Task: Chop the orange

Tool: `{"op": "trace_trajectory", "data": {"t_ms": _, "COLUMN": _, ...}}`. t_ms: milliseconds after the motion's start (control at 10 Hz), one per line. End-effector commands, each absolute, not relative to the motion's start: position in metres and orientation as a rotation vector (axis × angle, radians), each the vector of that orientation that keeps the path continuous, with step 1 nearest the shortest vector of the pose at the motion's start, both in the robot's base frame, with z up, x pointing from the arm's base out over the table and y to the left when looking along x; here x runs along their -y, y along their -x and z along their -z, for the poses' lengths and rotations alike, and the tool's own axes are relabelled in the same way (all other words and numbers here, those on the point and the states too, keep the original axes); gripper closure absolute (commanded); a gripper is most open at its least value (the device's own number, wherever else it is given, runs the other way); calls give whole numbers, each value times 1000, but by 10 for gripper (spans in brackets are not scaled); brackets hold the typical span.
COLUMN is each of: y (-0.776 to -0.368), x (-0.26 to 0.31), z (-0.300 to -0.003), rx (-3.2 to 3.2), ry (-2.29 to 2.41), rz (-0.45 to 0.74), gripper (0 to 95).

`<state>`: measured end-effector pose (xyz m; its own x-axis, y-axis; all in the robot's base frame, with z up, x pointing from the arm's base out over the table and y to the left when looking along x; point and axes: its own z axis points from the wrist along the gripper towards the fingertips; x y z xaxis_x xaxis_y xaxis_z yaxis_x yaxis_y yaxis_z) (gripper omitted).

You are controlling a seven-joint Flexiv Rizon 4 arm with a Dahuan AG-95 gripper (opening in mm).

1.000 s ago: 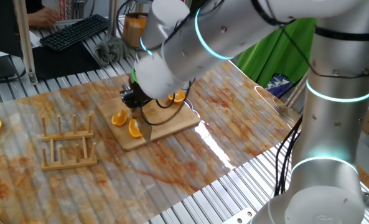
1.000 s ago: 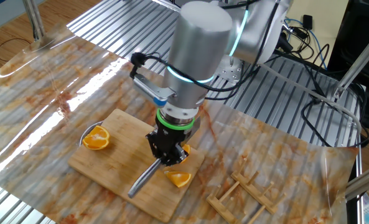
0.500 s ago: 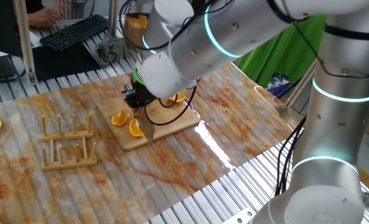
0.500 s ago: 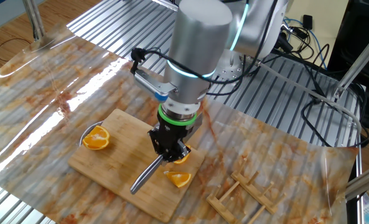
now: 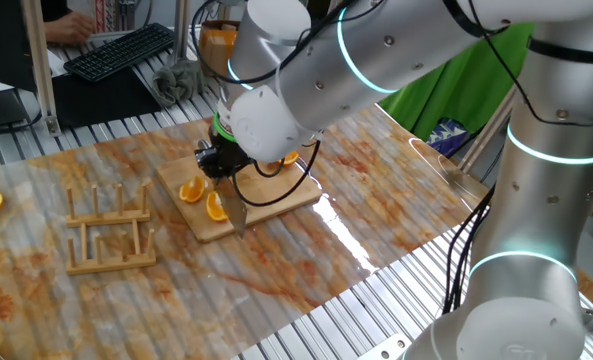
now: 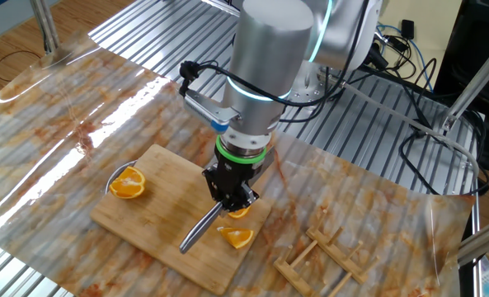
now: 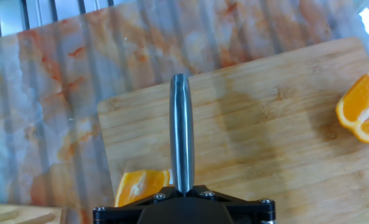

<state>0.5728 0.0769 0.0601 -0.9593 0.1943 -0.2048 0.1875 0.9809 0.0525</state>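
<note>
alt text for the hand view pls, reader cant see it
Looking down along the gripper, which is shut on a metal knife whose handle stretches out over a wooden cutting board. An orange wedge lies just left of the handle near the gripper, and an orange half sits at the right edge.

The gripper grips a knife over the wooden board; orange wedges lie beside its jaws.

Arm bent low, wrist steeply downward, hand clamped tight around a knife.
</note>
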Motion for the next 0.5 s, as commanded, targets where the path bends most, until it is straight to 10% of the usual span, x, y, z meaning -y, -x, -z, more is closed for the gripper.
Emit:
{"op": "trace_trajectory", "data": {"t_ms": 100, "y": -569, "x": -76, "z": -62, "rx": -2923, "ry": -274, "rz": -45, "gripper": 950}}
{"op": "trace_trajectory", "data": {"t_ms": 500, "y": -561, "x": -75, "z": -59, "rx": -2921, "ry": -280, "rz": -47, "gripper": 950}}
